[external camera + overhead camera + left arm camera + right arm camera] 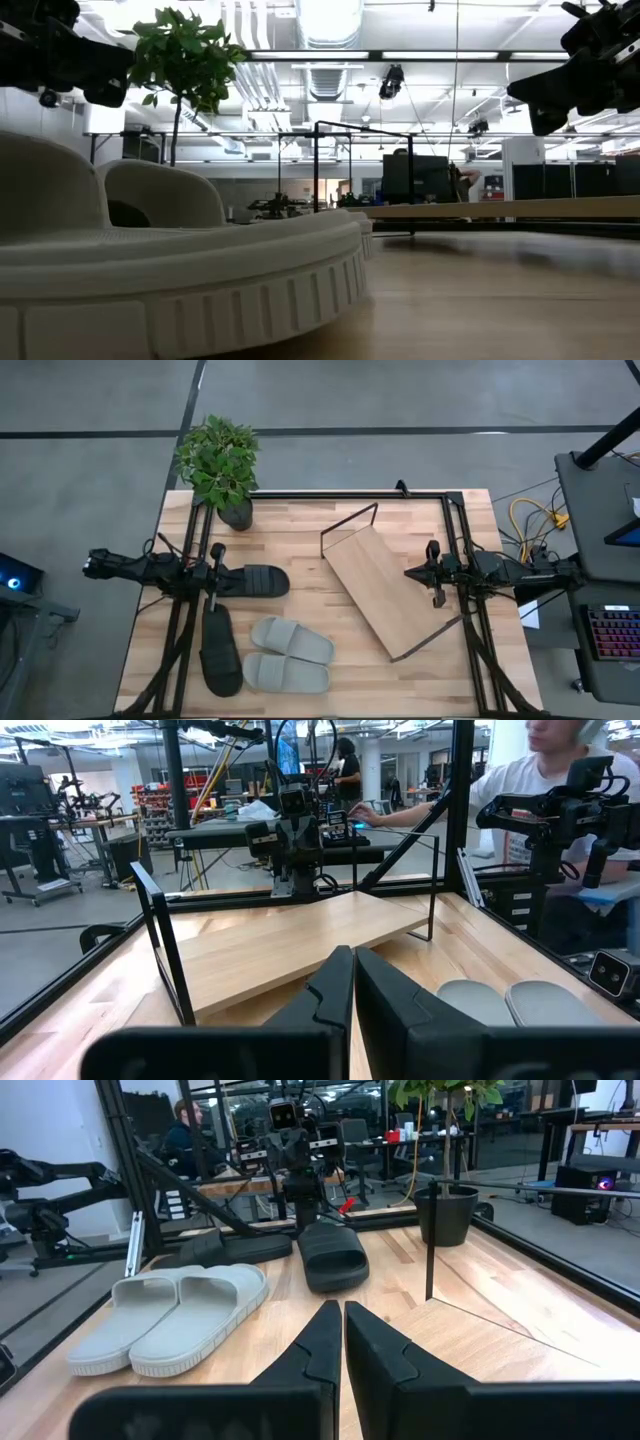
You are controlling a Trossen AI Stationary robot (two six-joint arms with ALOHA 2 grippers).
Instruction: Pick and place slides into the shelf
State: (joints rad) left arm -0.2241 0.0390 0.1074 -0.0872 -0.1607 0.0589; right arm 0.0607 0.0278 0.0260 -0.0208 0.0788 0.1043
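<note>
the left gripper (213, 549) hovers pressed together above the black slides (235, 582), holding nothing. the grey slides (288, 654) lie side by side on the surface (290, 530). right of them, the shelf (385, 595) is empty. the right gripper (433, 549) hangs pressed together over its edge.

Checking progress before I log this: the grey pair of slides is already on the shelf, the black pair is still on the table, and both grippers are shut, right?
Not quite. In the high view the grey pair lies on the table beside the black pair, not on the shelf, which holds nothing. The left gripper and right gripper are shut.
</note>
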